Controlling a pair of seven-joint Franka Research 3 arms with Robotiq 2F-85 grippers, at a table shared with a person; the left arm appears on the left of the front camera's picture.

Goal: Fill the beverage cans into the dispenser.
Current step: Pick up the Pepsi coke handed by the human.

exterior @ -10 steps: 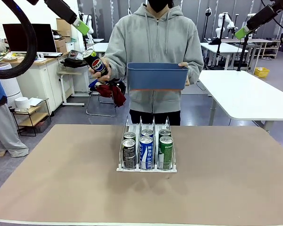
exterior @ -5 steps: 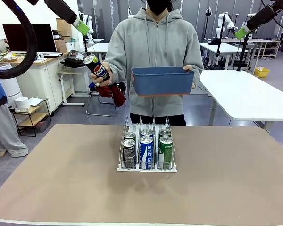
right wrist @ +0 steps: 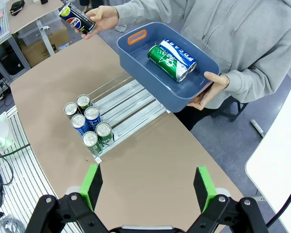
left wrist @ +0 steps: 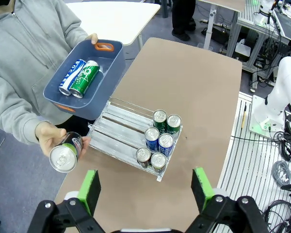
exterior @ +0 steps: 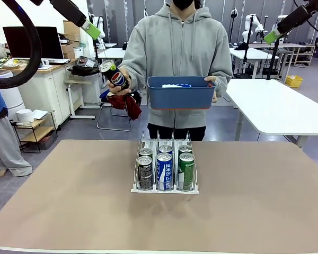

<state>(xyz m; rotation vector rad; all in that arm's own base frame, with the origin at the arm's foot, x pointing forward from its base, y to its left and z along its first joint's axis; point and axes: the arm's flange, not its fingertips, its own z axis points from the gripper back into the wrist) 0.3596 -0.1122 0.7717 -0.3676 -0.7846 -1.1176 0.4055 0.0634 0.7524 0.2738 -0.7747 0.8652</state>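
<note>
Brown table point(exterior: 69, 201), lab behind. Dispenser point(left wrist: 117, 132) mid-table; six cans point(exterior: 164, 170) at its front lip, two per lane. Behind dispenser, person point(exterior: 175, 42) holds black can point(exterior: 112, 75) and bin point(exterior: 181, 98), two more cans inside. Left gripper point(left wrist: 145, 175), right gripper point(right wrist: 148, 171) high to either side of dispenser, both wide, empty.

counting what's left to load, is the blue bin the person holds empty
No, a green can and a blue-and-white can lie on their sides inside the blue bin.
</note>
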